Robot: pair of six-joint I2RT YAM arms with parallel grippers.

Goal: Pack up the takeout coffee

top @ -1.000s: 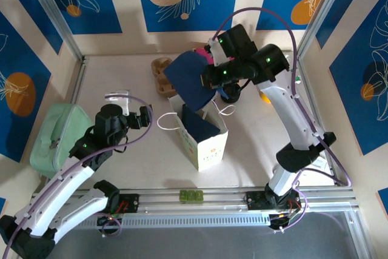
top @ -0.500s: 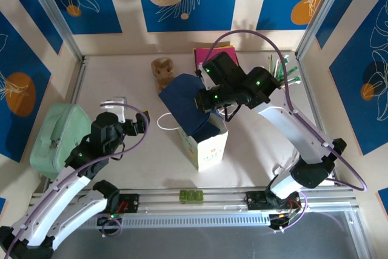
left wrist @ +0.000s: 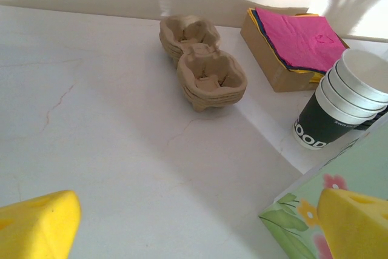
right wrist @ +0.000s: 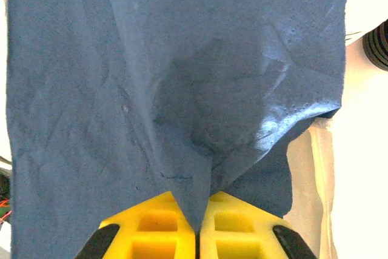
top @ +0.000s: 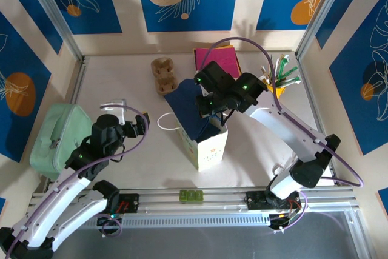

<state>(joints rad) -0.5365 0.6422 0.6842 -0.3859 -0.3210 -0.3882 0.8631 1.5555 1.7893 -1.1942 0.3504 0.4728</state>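
My right gripper (right wrist: 197,216) is clamped on a blue napkin (right wrist: 182,89) over the paper bag (top: 212,148); my left gripper (left wrist: 194,225) stands wide apart.

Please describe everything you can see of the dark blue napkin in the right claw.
The dark blue napkin is one thin, soft paper sheet, roughly square, with fine dotted embossing and many creases. The right claw pinches it at one edge between its shut yellow jaws, and the paper fans out wide from that pinch, bulging in the middle. From above, the napkin hangs tilted over the open mouth of the flower-printed paper bag. Its lower edge seems to reach inside the bag.
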